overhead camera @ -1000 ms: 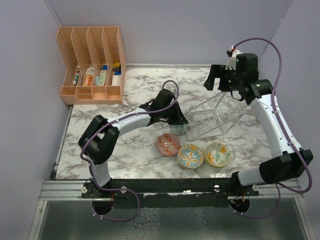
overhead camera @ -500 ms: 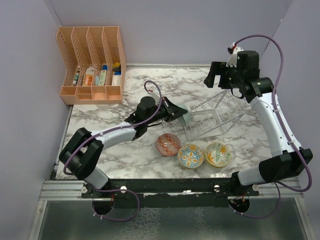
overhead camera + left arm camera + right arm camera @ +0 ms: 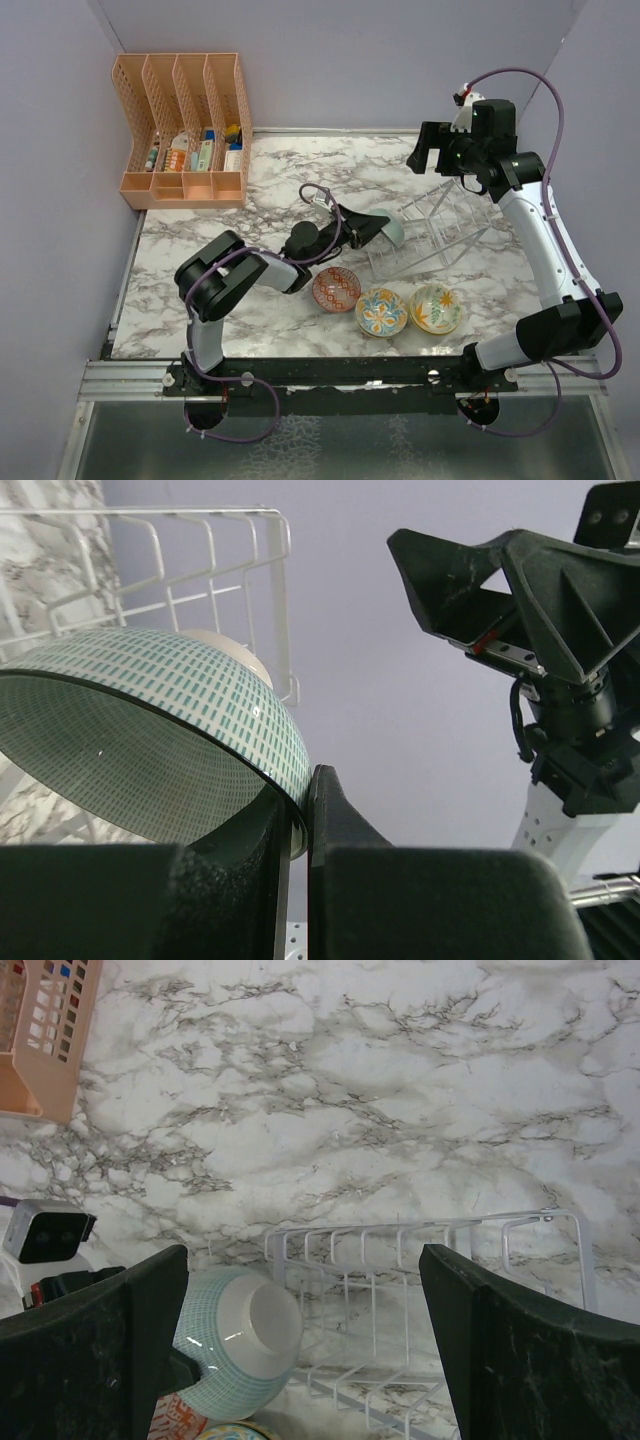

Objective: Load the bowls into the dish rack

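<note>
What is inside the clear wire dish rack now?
Inside the clear wire dish rack, only marble tabletop shows, no bowl. The pale teal ceramic bowl, pinched by the left gripper, covers its left end.

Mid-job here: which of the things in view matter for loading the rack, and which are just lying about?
For the job:
- teal bowl, pinched by its rim in the left pincer, beside the wire rack
- red-pink bowl
- blue-orange bowl
- yellow bowl

Lying about:
- orange file organizer
- small items stored in it
</note>
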You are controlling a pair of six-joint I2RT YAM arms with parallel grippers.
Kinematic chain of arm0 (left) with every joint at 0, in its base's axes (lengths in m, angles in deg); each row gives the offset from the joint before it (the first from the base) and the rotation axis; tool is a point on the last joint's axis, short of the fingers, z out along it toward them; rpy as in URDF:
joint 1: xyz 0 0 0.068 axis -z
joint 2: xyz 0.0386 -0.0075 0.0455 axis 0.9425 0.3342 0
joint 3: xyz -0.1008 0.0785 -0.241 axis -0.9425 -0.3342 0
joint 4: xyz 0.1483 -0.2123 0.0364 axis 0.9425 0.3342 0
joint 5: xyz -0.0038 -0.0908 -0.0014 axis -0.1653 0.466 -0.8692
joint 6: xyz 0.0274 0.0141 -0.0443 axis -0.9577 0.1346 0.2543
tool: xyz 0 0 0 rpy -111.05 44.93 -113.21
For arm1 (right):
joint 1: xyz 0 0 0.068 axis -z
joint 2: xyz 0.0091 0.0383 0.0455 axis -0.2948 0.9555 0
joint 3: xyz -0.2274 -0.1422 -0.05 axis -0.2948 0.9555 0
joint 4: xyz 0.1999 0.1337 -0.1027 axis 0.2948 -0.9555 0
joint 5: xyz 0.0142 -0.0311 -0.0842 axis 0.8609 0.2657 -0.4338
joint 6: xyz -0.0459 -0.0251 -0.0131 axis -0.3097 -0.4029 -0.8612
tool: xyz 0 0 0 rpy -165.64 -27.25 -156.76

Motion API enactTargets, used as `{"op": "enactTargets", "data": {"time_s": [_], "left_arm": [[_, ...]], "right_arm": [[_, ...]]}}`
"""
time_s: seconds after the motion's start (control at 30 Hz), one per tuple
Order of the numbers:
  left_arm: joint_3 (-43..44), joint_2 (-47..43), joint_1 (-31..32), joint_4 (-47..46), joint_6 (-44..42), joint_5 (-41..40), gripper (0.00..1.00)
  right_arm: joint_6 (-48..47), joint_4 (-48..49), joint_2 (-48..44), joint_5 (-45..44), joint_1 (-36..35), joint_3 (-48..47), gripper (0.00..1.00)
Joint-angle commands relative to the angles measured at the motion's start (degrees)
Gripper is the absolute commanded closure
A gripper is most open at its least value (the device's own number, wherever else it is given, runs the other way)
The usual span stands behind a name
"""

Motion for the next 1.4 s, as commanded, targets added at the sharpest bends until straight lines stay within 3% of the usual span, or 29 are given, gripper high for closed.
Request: {"op": "enactTargets", "data": {"time_s": [0.0, 0.4, 0.8, 1.1, 1.37], "left_arm": [[3.04, 3.36, 0.79, -17.90, 3.72, 0.12, 1.00], [4.96, 12.44, -0.39, -27.91, 6.08, 9.47, 1.00], [9.37, 14.15, -2.50, -29.07, 5.86, 16.62, 1.00], [14.68, 20.58, -4.84, -29.05, 8.05, 19.45, 1.00], [13.68, 21.49, -6.34, -28.82, 9.23, 21.19, 1.00]], "right_arm": [[-0.68, 0.74, -0.43, -0.18, 0.26, -1.31, 0.01], [-1.14, 0.68, 0.38, -0.65, 0.26, -2.02, 0.01], [-1.28, 0.65, 1.13, -0.92, 0.42, -2.72, 0.01], [-1.40, 0.92, 2.15, -0.83, 0.77, -3.18, 0.01], [-1.47, 1.16, 2.35, -0.92, 1.16, -3.06, 0.01]]}}
